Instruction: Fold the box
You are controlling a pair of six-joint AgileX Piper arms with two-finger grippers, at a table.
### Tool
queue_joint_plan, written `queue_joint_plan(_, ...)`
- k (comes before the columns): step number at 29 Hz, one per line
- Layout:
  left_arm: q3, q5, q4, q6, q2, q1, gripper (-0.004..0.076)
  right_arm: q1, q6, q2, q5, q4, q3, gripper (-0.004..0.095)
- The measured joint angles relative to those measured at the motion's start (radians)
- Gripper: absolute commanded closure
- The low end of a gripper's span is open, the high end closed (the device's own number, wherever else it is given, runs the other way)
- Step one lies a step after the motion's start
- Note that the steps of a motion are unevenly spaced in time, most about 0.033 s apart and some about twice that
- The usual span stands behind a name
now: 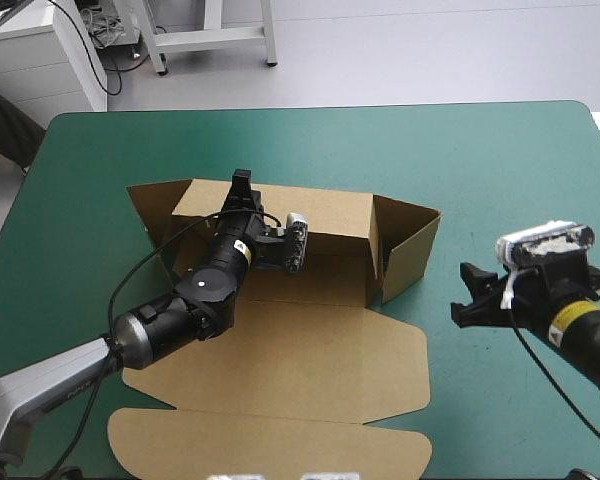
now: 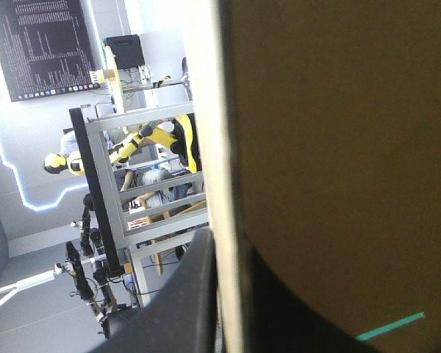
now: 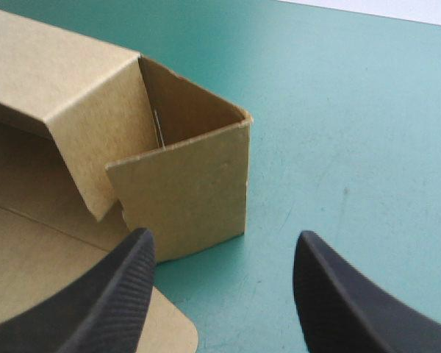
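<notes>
The brown box point(image 1: 280, 350) lies mid-table with its back wall point(image 1: 310, 210) raised, side flaps angled up and the lid flat toward the front edge. My left gripper point(image 1: 242, 183) reaches over the base and is shut on the back wall's top edge. In the left wrist view the board point(image 2: 338, 147) stands between the fingers point(image 2: 180, 309), one on each face. My right gripper point(image 1: 464, 293) hovers open just right of the box. In the right wrist view the right side flap point(image 3: 187, 195) stands ahead of the open right gripper point(image 3: 224, 294), nothing between its fingers.
The left side flap point(image 1: 152, 205) leans outward at the box's far left corner. A strip of teal-green cover point(image 1: 500, 160) separates the right flap from my right gripper. The lid's rounded flaps point(image 1: 270, 445) reach close to the front edge.
</notes>
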Motion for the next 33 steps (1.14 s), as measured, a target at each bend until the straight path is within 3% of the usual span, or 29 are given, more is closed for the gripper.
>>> queue_joint_plan(12,0.000,-0.002,0.009,-0.001,0.001,0.000,0.0731,-0.007,-0.091,0.388,0.080,-0.004,-0.365,0.0410)
queue_joint_plan(17,0.000,-0.002,0.010,0.001,0.002,0.000,0.0731,-0.090,-0.203,0.526,0.097,0.110,-0.495,0.0410)
queue_joint_plan(24,-0.027,-0.002,-0.013,0.010,0.006,0.000,0.0731,-0.237,-0.446,0.698,0.127,0.364,-0.610,0.0410)
queue_joint_plan(29,-0.035,0.000,-0.030,0.049,0.008,0.000,0.0730,-0.258,-0.503,0.798,0.140,0.383,-0.643,0.0412)
queue_joint_plan(33,-0.038,0.001,-0.037,0.055,0.008,0.001,0.0730,-0.264,-0.546,0.861,0.145,0.397,-0.650,0.0481)
